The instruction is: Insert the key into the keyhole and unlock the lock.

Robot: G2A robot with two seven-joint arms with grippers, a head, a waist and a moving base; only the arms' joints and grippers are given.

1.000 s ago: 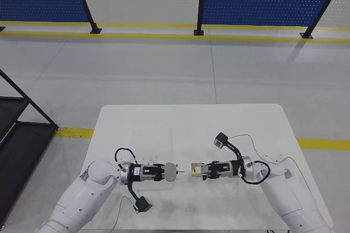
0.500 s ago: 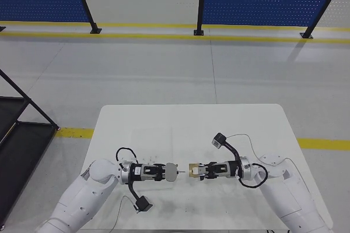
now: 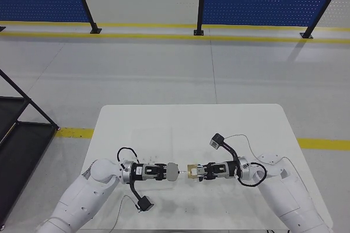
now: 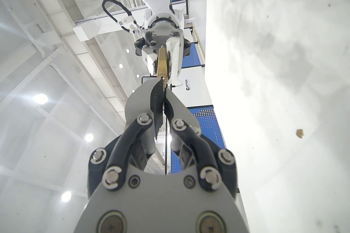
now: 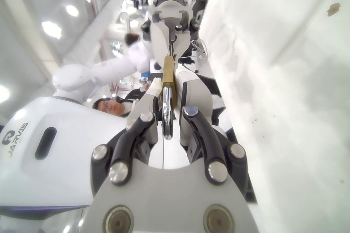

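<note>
- Pinching a small key [image 3: 181, 171] between the almost closed fingers of the left gripper [image 3: 171, 171], blade pointed toward the right arm.
- Clamped in the right gripper [image 3: 203, 170]: a brass padlock [image 3: 192, 170], fingers narrowed onto its body, steel shackle [image 5: 167, 114] lying back toward the wrist.
- Both held above the desk [image 3: 221, 122], well in from its near edge, about midway along.
- Key tip right at the padlock's end face; impossible to tell how far in.
</note>
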